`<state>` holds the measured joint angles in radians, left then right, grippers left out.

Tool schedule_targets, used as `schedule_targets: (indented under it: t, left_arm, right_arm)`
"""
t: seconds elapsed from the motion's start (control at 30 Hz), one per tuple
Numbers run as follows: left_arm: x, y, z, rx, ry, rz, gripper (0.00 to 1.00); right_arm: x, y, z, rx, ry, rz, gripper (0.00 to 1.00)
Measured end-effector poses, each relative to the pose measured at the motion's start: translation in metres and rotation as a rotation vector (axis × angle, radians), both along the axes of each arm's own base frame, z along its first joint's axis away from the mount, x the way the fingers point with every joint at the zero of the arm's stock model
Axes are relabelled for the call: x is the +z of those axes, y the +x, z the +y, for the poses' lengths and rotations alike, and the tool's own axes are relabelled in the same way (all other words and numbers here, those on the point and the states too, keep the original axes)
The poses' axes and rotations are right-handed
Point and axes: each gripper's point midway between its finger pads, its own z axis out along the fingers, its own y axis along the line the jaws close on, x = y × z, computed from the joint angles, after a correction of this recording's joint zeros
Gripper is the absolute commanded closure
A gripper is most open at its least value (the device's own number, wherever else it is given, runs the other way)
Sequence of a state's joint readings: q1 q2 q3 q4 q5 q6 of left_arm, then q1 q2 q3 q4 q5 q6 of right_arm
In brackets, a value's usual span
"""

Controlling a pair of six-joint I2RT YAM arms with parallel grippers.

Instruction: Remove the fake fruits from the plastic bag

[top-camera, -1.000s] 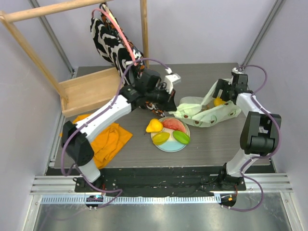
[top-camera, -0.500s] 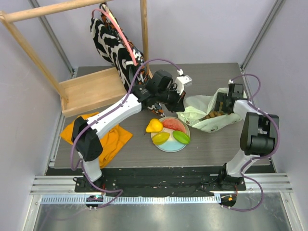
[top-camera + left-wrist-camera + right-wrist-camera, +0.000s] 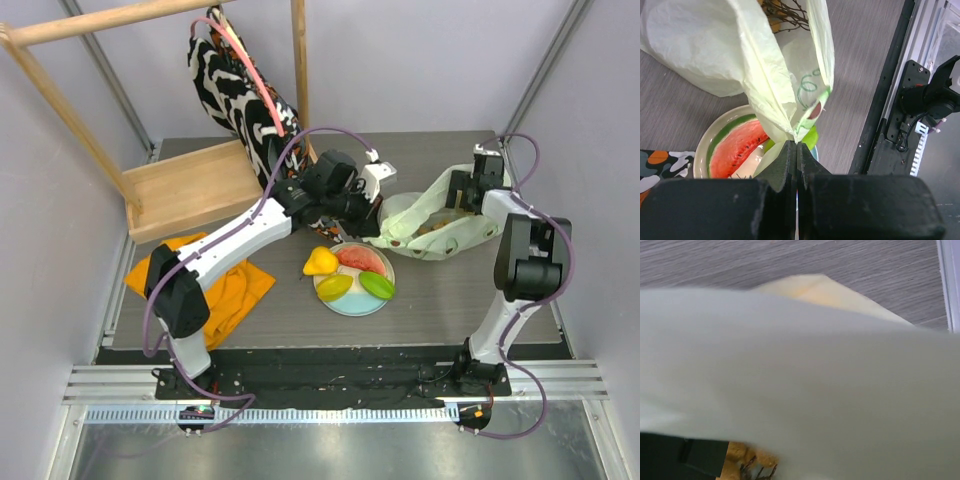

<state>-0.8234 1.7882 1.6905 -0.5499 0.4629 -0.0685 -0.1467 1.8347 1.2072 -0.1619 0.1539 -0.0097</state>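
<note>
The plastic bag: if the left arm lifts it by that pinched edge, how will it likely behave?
Probably floppy: the plastic bag drapes in soft folds from the left gripper, shut on its film. Likely light and thin, since it looks translucent. The grape bunch inside may slide and tug it.

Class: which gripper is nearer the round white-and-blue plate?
Left. The left gripper, shut on the thin pale-green plastic bag, hangs just past the far rim of the round white-and-blue plate; the right gripper is at the bag's opposite side, farther away.
</note>
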Motion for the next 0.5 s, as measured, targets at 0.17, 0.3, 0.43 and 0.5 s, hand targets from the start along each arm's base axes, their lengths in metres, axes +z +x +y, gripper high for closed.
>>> schedule_targets:
  t: [0.17,0.3,0.43,0.5]
  left_arm:
    - [-0.002,0.002,0.002,0.010,0.004,-0.010,1.00]
    - [-0.009,0.006,0.004,0.031,0.019,-0.024,1.00]
    - [-0.018,0.005,0.006,0.037,0.037,-0.011,1.00]
    - [-0.019,0.004,0.007,0.037,0.041,-0.007,1.00]
  right_arm:
    - [-0.032,0.014,-0.007,-0.061,-0.002,0.043,0.10]
    - [-0.033,0.037,-0.007,-0.082,-0.003,0.013,0.33]
    - [-0.020,0.071,-0.007,-0.047,-0.014,-0.049,0.61]
    - [-0.011,0.080,-0.007,-0.010,-0.016,-0.073,0.69]
